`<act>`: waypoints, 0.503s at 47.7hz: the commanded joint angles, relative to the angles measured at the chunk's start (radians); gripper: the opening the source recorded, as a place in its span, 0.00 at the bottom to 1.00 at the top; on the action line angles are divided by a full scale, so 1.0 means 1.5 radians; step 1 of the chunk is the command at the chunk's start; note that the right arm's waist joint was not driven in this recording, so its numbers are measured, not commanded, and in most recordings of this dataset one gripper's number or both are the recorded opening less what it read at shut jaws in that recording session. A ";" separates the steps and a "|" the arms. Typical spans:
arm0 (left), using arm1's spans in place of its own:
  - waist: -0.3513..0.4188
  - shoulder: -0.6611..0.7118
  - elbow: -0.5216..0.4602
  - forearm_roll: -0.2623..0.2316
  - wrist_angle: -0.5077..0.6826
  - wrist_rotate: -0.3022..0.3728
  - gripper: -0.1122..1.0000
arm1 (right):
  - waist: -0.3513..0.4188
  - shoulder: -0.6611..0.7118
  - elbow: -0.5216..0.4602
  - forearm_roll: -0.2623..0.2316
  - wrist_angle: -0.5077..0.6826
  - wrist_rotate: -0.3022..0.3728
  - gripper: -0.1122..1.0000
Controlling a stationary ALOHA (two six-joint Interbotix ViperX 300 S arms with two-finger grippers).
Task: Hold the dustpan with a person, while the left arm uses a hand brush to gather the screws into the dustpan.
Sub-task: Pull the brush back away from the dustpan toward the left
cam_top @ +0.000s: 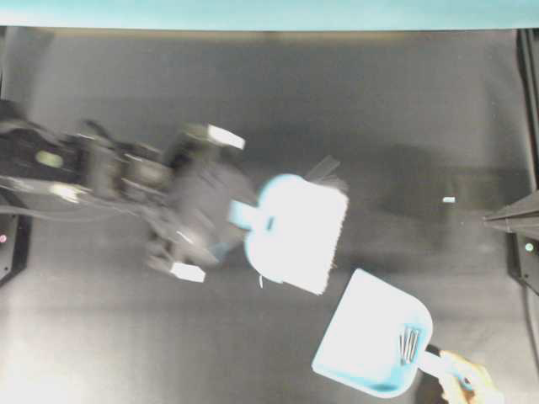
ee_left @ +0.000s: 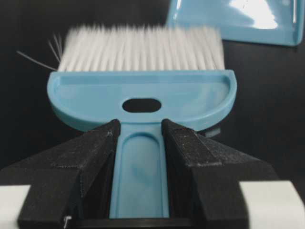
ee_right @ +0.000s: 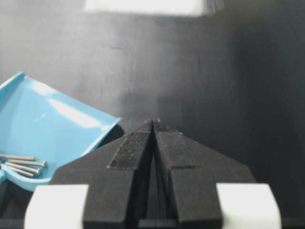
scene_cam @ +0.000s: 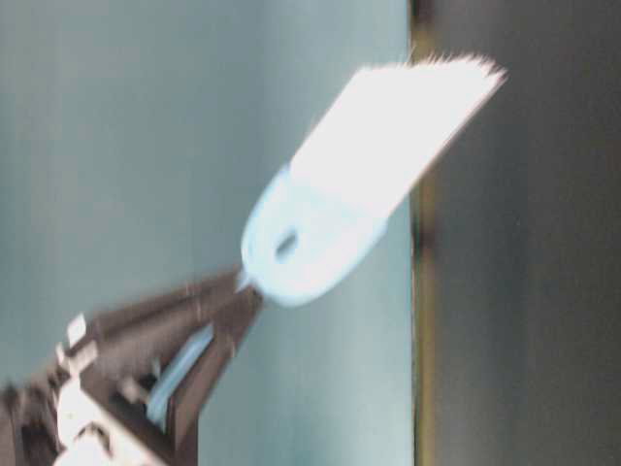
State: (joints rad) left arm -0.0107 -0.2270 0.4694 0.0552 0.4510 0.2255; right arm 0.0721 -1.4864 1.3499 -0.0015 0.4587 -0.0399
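Sweeping step apparently at or near its end, judging by the lie of things: four screws [cam_top: 409,343] already inside the dustpan [cam_top: 362,341], bunched near its handle end at the near right of the bench [cam_top: 126,337] in the overhead view, also visible in the right wrist view [ee_right: 21,164] on the pan's blue floor [ee_right: 57,129]. Pan steadied by the person's hand [cam_top: 467,379] at the handle, near right corner. Hand brush [cam_top: 295,231] gripped by the left gripper [ee_left: 140,129], jaws pinching the slim handle from both sides, bristles pointing toward the pan's mouth but well apart from it, and seemingly lifted off the bench, as the table-level view [scene_cam: 320,223] suggests. Right gripper [ee_right: 153,125] with jaws pressed together, empty, well away from the pan. No loose screws discernible on the dark bench, though blur makes certainty impossible. Next move, by judgement: either a final check pass with bristles lowered to the surface and drawn toward the pan's mouth, or a retreat of the brush, keeping the pan level so nothing rolls out.
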 commanded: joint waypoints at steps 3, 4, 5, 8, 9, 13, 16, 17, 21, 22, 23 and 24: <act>-0.001 -0.048 0.042 0.001 -0.012 -0.017 0.38 | -0.001 0.003 -0.006 -0.001 -0.003 -0.003 0.10; 0.000 -0.050 0.048 0.001 -0.011 -0.018 0.38 | 0.000 0.002 -0.006 -0.001 -0.002 -0.003 0.10; -0.001 -0.051 0.052 0.001 -0.009 -0.018 0.38 | 0.000 0.002 -0.007 -0.001 -0.002 -0.003 0.10; -0.001 -0.052 0.062 0.001 0.006 -0.018 0.38 | 0.000 0.002 -0.006 -0.001 -0.002 -0.003 0.10; 0.000 -0.052 0.065 0.001 0.010 -0.019 0.38 | 0.000 0.002 -0.007 -0.001 -0.003 -0.003 0.10; 0.007 -0.051 0.079 0.001 0.013 -0.020 0.38 | 0.000 0.002 -0.006 -0.001 -0.003 -0.003 0.10; 0.009 -0.050 0.088 0.001 0.002 -0.020 0.38 | 0.000 0.002 -0.006 -0.001 -0.003 -0.003 0.10; 0.009 -0.050 0.091 0.001 -0.004 -0.020 0.38 | 0.000 0.002 -0.006 -0.001 -0.003 -0.003 0.10; 0.009 -0.047 0.106 0.001 -0.032 -0.020 0.38 | 0.000 0.002 -0.006 0.000 -0.003 -0.003 0.10; 0.009 -0.046 0.109 0.001 -0.038 -0.020 0.38 | 0.000 0.002 -0.006 -0.001 -0.003 -0.003 0.10; 0.009 -0.045 0.116 0.001 -0.046 -0.020 0.38 | 0.000 0.002 -0.006 -0.001 -0.003 -0.003 0.10; 0.009 -0.045 0.119 0.001 -0.051 -0.021 0.38 | 0.000 0.002 -0.006 -0.001 -0.003 -0.003 0.10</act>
State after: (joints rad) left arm 0.0046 -0.2853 0.6412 0.0552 0.4157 0.1963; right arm 0.0706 -1.4880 1.3499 -0.0015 0.4587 -0.0399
